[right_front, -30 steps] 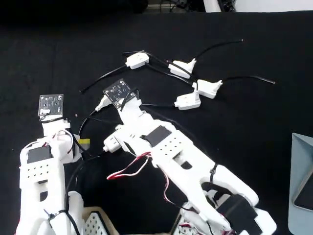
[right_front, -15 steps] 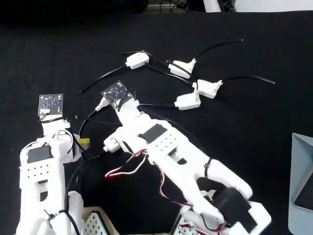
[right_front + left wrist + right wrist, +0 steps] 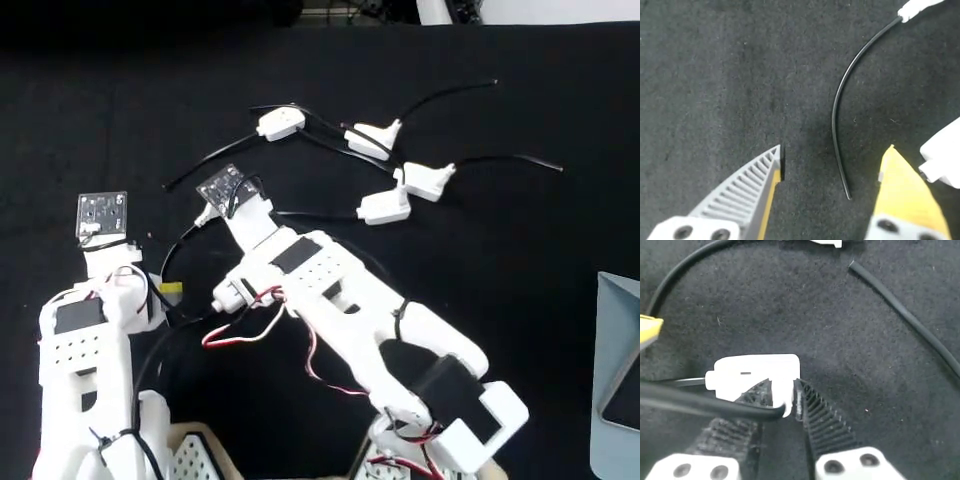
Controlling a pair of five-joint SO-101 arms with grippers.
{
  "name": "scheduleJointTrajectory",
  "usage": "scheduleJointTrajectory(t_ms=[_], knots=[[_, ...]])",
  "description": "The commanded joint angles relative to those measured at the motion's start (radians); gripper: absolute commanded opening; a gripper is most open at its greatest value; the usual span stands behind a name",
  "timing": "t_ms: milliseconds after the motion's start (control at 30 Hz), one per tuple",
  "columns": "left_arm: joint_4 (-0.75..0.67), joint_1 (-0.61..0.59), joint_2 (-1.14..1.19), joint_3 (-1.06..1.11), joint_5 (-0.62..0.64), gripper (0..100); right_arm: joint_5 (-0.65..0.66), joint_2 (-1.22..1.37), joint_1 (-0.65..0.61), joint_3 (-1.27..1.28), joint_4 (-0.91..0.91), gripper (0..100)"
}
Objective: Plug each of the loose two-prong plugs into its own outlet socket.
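Your right gripper (image 3: 784,390) clamps the white plug (image 3: 750,372): likely light, rigid, slick; hold its flat sides. Left gripper (image 3: 834,150) gapes empty.

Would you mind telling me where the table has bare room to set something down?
Free: between the plugs and the tray; the far corner beyond the left arm. Crowded: the plugs and cords mid-table.

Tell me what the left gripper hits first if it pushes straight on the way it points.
The left gripper is open. The loose black cable lies in line between its fingers, so probably that first, with the black cloth right under it. Depth is hard to judge.
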Motion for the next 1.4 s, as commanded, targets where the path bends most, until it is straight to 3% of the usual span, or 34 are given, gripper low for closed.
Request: scheduleJointTrajectory(t_ms=[0, 267, 700, 800, 900, 1067, 1233, 1367], knots=[[-0.015, -0.008, -0.020, -0.005, 0.008, 31, 0.011, -0.024, 0.006, -0.027, 0.012, 1.1], [-0.015, -0.008, -0.029, 0.008, 0.005, 31, 0.011, -0.197, 0.209, -0.033, 0.000, 1.1], [-0.015, -0.008, -0.029, 0.008, 0.008, 31, 0.012, -0.127, 0.559, -0.067, -0.374, 1.5], [-0.015, -0.013, -0.029, 0.008, 0.008, 31, 0.018, -0.030, 0.605, -0.142, -0.368, 2.0], [-0.015, -0.054, -0.029, 0.001, 0.009, 31, 0.032, 0.056, 0.646, -0.249, -0.273, 10.4], [-0.017, -0.105, -0.029, -0.002, 0.035, 31, -0.046, 0.054, 0.597, -0.420, -0.017, 16.6], [-0.018, -0.176, -0.029, -0.027, 0.077, 31, -0.051, 0.001, 0.436, -0.456, 0.035, 16.5], [-0.032, -0.220, -0.029, -0.035, 0.109, 31, 0.095, 0.027, 0.265, -0.453, 0.057, 17.0]])
